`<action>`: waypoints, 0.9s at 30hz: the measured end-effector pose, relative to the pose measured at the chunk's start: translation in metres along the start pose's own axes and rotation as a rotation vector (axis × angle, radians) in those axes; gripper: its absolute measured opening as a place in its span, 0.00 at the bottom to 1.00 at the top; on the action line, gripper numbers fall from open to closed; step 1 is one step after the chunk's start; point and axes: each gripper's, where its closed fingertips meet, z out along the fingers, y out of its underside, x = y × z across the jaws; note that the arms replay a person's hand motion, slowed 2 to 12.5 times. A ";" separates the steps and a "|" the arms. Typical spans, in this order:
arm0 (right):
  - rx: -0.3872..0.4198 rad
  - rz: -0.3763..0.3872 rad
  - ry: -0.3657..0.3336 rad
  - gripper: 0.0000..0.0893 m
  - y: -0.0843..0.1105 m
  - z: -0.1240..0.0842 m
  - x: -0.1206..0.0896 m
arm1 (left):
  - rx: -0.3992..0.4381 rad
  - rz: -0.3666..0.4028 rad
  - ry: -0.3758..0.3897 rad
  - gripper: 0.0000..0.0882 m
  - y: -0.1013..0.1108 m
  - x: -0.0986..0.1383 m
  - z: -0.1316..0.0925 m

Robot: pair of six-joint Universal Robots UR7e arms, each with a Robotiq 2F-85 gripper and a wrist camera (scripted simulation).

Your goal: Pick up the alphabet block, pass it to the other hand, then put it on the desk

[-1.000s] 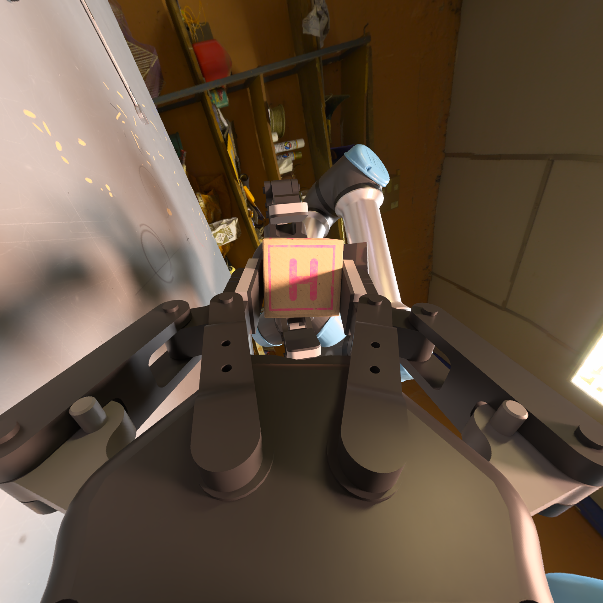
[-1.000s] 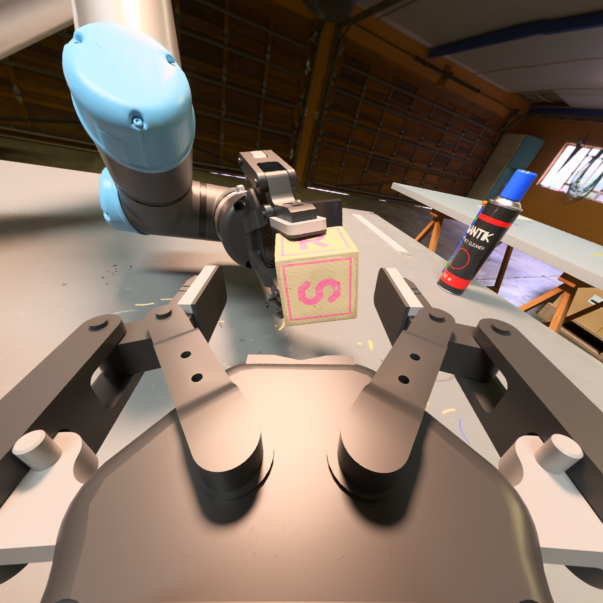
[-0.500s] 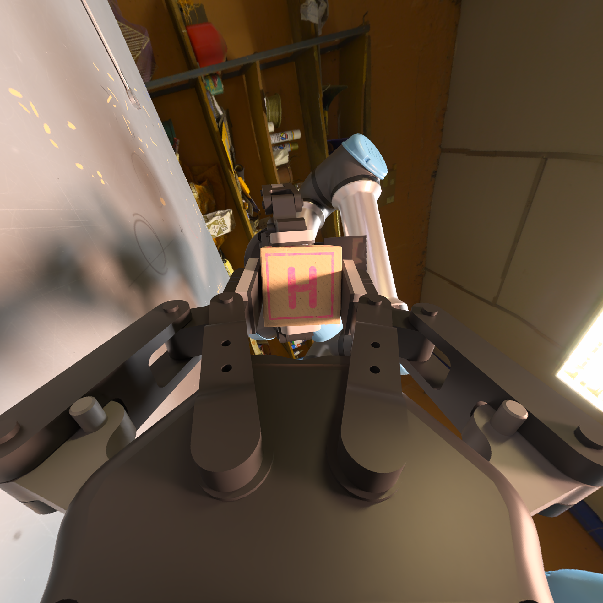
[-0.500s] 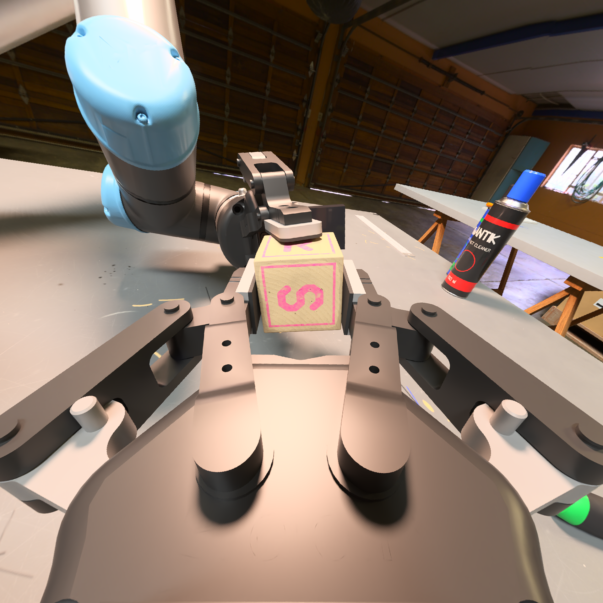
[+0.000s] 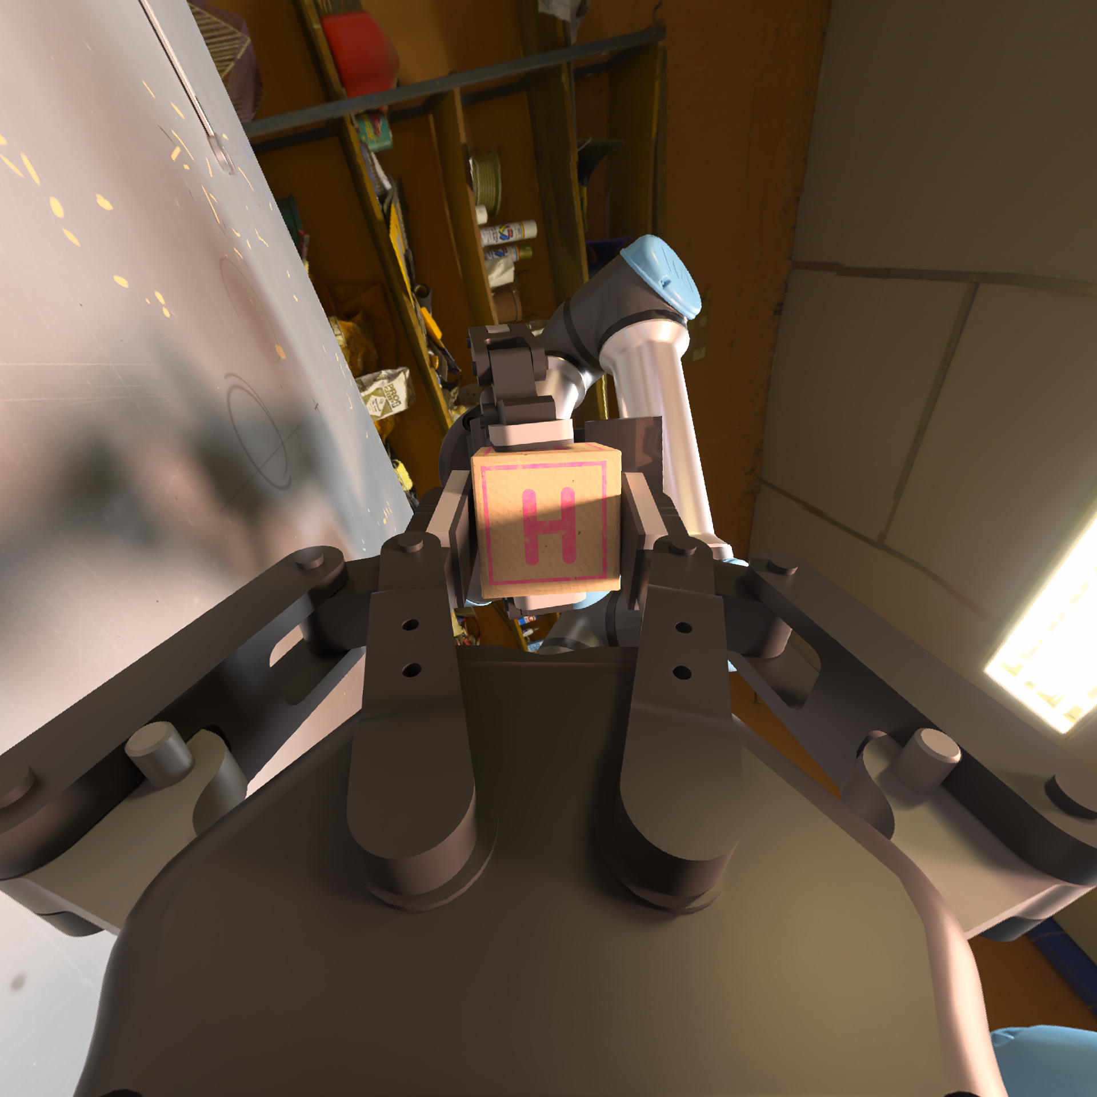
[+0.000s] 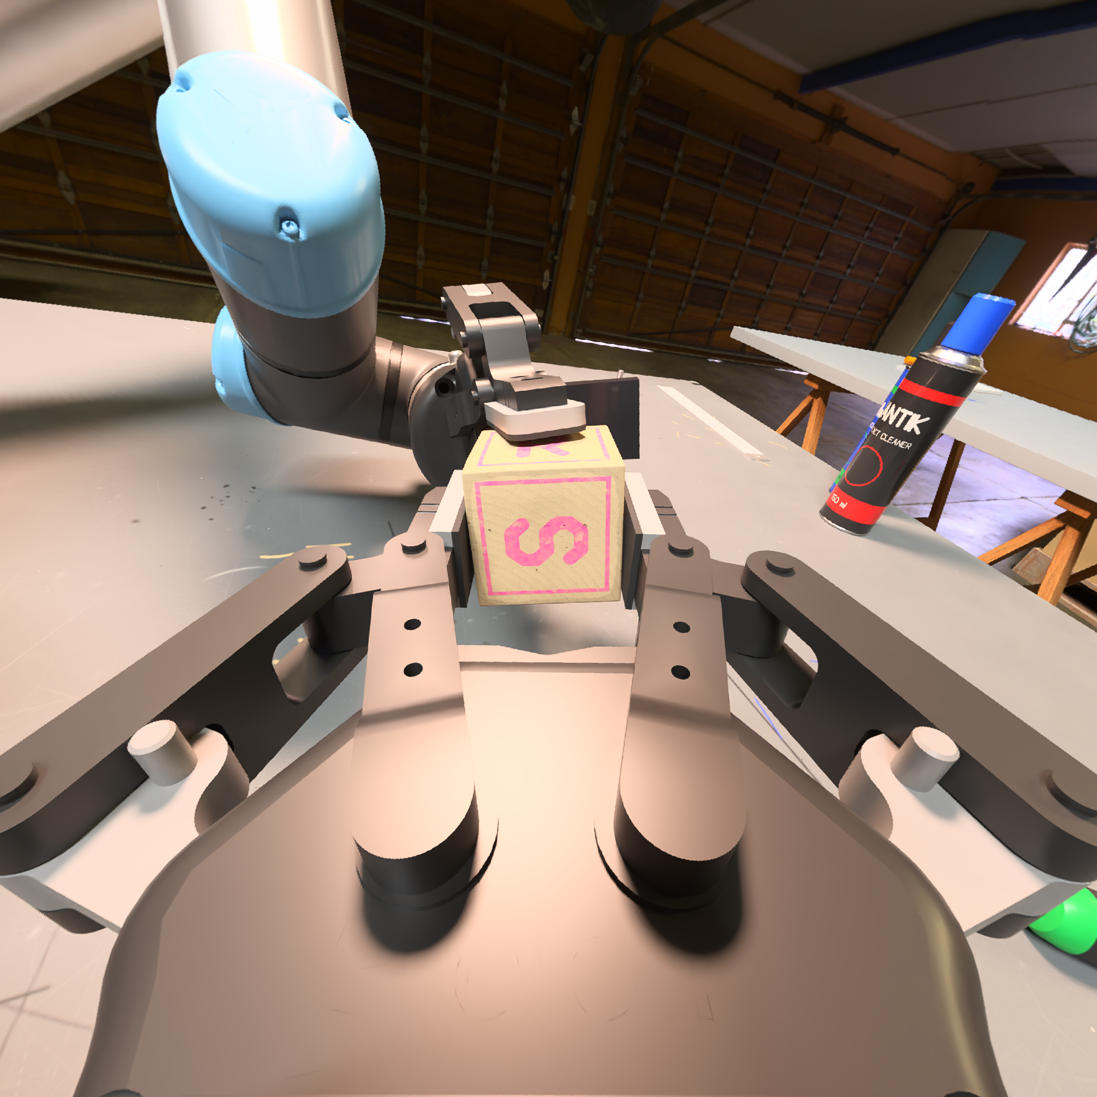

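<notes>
Block [image 6: 543, 537] at frame centre, above surface [image 6: 148, 534] — both grippers' jaws clamped on it, crosswise. Left gripper [image 5: 547, 522] should release squarely before right gripper [image 6: 543, 540] moves — avoid twisting block.

Each hand is dark grey metal: a broad rounded palm plate, two round knuckle bosses, and fingers [image 5: 409, 647] with two small holes apiece. Pale grey pins cap the outer links [image 6: 160, 754]; the pads [image 6: 445, 510] are light grey. Beyond the hand, the arm [image 6: 273, 196] has a sky-blue joint cap, dark collar and silver tube [image 5: 653, 380].
</notes>
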 end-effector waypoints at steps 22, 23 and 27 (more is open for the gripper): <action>0.029 -0.011 0.012 0.44 -0.010 -0.007 -0.002 | -0.019 0.081 -0.041 0.77 0.001 0.006 -0.003; 0.030 -0.011 0.012 0.44 -0.010 -0.008 -0.002 | -0.016 0.090 -0.048 0.80 0.001 0.006 -0.004; 0.030 -0.012 0.015 0.44 -0.012 -0.010 -0.002 | -0.007 0.131 -0.078 0.87 0.000 0.007 -0.008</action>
